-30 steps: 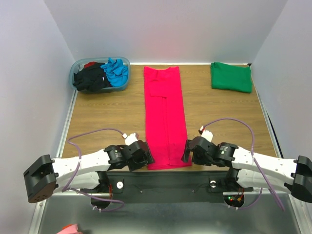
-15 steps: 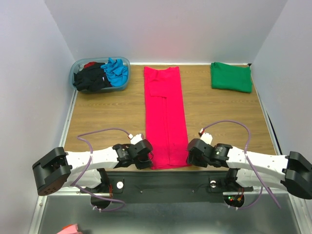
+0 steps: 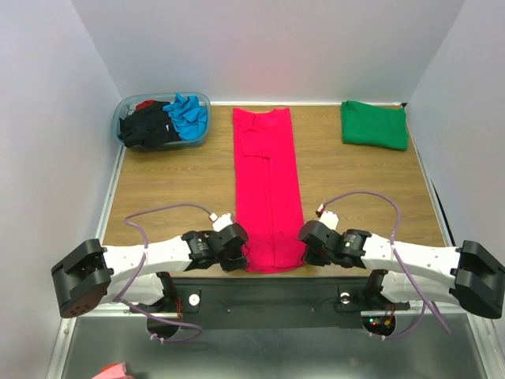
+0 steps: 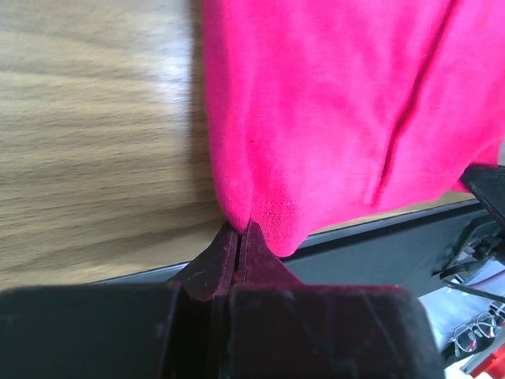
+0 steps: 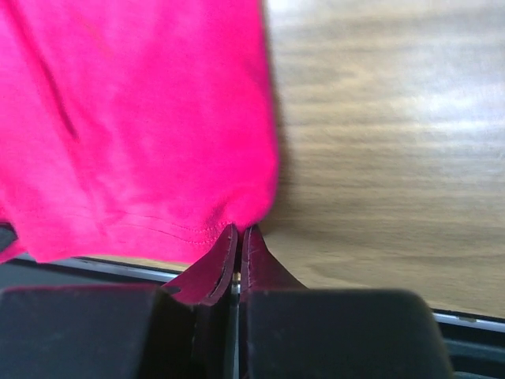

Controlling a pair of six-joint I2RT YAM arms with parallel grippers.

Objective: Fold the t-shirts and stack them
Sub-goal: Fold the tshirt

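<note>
Brown wooden table underneath everything. On its middle, long bright magenta-red cloth t-shirt, folded to a narrow strip, stretched from 12 o'clock to 6 o'clock, near hem at the table's near edge. At 1 o'clock, well apart from it, green cloth t-shirt, folded to a flat rectangle. At 11 o'clock, translucent bluish plastic tub, holding crumpled black cloth t-shirt and, just beside it on the right, crumpled turquoise-blue cloth t-shirt. At 7 o'clock, left black two-finger gripper, fingers pressed together, pinching the magenta-red strip's near left corner at the hem. At 5 o'clock, right black two-finger gripper, likewise closed tight on the near right corner.
</note>
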